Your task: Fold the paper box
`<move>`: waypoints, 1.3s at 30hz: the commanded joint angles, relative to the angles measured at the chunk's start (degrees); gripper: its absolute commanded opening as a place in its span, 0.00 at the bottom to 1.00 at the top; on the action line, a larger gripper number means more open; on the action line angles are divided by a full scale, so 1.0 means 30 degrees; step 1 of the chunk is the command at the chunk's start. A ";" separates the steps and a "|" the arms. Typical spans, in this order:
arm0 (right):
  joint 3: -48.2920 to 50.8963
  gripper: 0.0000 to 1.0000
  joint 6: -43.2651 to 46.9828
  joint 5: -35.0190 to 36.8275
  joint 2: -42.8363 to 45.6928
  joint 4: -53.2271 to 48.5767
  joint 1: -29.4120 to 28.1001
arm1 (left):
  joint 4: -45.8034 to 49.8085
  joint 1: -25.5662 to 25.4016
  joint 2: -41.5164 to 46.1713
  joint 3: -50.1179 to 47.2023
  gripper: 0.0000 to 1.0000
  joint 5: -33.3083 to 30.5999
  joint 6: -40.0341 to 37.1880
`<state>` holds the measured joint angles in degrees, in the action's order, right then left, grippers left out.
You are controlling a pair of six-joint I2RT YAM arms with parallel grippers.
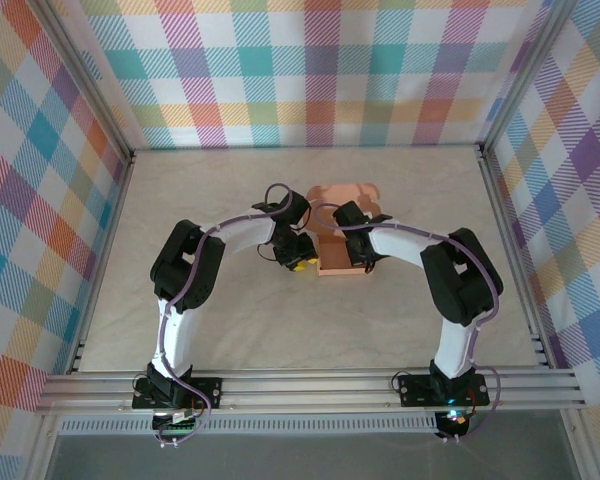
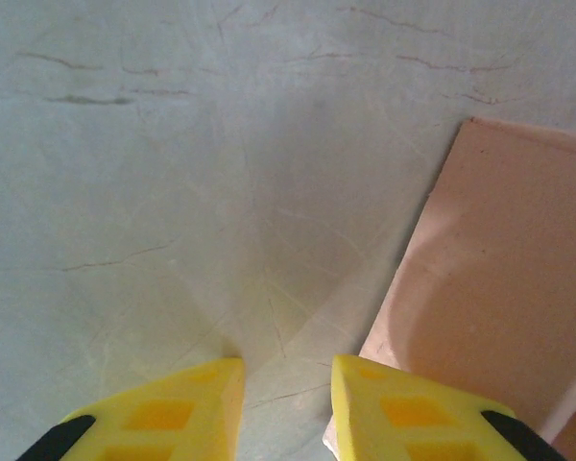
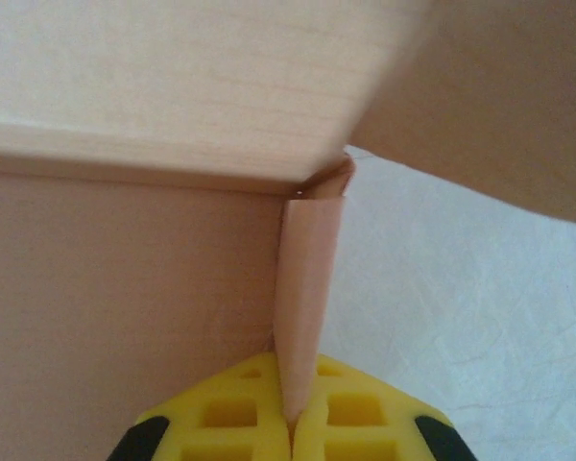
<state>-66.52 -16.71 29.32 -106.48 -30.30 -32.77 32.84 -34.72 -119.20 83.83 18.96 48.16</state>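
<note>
A: From above, where is the box [image 1: 332,262]?
B: Mid-table [image 1: 230,180], salmon card, with a rounded flap [image 1: 345,195] at its far side. The left gripper [image 1: 300,262] sits just beside its left edge, the right gripper [image 1: 366,260] at its right side

A: Left wrist view?
B: Two yellow fingers [image 2: 182,403] stand apart with bare table between them, gripping nothing. The card lies to the right. The right-hand finger is at its near corner, but I cannot tell whether it touches

A: And the right wrist?
B: Its fingers are pressed together on a narrow upright strip [image 3: 307,288] of the box, pinched edge-on. Left of the strip is a card panel [image 3: 125,298], and above it a paler one meets it at a crease. Another piece slants across the upper right, with table below that
</note>
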 commanded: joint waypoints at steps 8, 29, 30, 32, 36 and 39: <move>-0.1589 0.00 -0.0641 0.1828 -0.2007 -0.2656 -0.0940 | -0.0092 -0.0058 -0.0715 0.0094 0.31 0.0359 -0.0351; 0.0025 0.45 -0.0933 -0.0485 0.1530 -0.0361 -0.0743 | 0.0127 -0.0028 -0.0346 0.0105 0.31 -0.0139 -0.0493; 0.0076 0.46 -0.0934 -0.0559 0.1537 -0.0334 -0.0706 | 0.0128 -0.0043 -0.0328 0.0111 0.31 -0.0135 -0.0489; 0.0213 0.49 -0.0993 -0.0813 0.1495 -0.0183 -0.0606 | 0.0164 -0.0032 -0.0320 0.0108 0.31 -0.0139 -0.0497; 0.0521 0.56 -0.1332 -0.1791 0.1427 -0.0007 -0.0145 | 0.0205 -0.0028 -0.0229 0.0037 0.31 -0.0233 -0.0538; 0.0662 0.61 -0.1602 -0.2298 0.1381 -0.0054 0.0216 | 0.0243 -0.0028 -0.0141 -0.0019 0.30 -0.0343 -0.0575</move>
<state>-65.19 -20.01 25.45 -103.11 -31.03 -32.99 32.88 -34.68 -119.17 83.83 18.83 47.11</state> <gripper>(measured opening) 0.603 0.305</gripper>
